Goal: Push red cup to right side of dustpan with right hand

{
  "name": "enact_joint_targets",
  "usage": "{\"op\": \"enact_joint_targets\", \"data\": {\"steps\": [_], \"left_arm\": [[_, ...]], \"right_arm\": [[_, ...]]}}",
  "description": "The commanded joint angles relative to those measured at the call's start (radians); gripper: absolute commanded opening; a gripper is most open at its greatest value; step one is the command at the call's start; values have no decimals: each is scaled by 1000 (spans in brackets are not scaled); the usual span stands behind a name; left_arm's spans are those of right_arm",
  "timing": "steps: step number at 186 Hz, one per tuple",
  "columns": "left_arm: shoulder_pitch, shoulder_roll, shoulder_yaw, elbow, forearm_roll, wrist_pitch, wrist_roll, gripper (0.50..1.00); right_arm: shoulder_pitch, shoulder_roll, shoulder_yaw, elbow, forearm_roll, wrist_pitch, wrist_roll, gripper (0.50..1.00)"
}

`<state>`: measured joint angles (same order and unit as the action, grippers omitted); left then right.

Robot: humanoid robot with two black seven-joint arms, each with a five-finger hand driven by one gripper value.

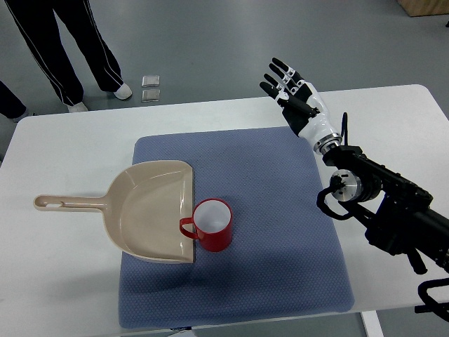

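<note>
While standing upright on the blue quilted fabric mat point(280, 232), touching the open front lip of the beige plastic dustpan point(151, 210) along its right edge, with its loop handle turned left toward the pan: the glossy red ceramic-looking cup point(212, 225), white inside and apparently empty. Already sitting at the dustpan's right side, so little travel looks to be left, if any. Well apart from it, up near the far edge of the white desk point(70, 140): the right hand point(291, 91), black-and-white, fingers spread and straight, holding nothing, palm not yet turned toward the cup. No left arm anywhere in view. Beyond the desk, a person's legs point(70, 49) in dark trousers on the grey floor.

Probably rigid and light, easy to tip if struck high, and likely to drag rather than glide on the textured mat. Best met low on the rounded wall, on the side facing away from the intended direction of travel, with flat fingers and a slow, steady push. To be avoided: the handle, since contact there would likely spin the cup instead of shifting it.
</note>
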<state>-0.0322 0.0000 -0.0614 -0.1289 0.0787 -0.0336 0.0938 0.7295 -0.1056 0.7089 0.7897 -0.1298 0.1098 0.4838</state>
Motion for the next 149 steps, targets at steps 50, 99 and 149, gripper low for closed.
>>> {"op": "enact_joint_targets", "data": {"steps": [50,99,149], "left_arm": [[0,0,0,0,1,0,0,1000],[0,0,0,0,0,0,0,1000],[0,0,0,0,0,0,0,1000]], "right_arm": [[59,7,14,-138,177,-102,-85,928],[38,14,0,-161,156,-96,-74,928],[36,24,4,-152,122,-91,-70,928]]}}
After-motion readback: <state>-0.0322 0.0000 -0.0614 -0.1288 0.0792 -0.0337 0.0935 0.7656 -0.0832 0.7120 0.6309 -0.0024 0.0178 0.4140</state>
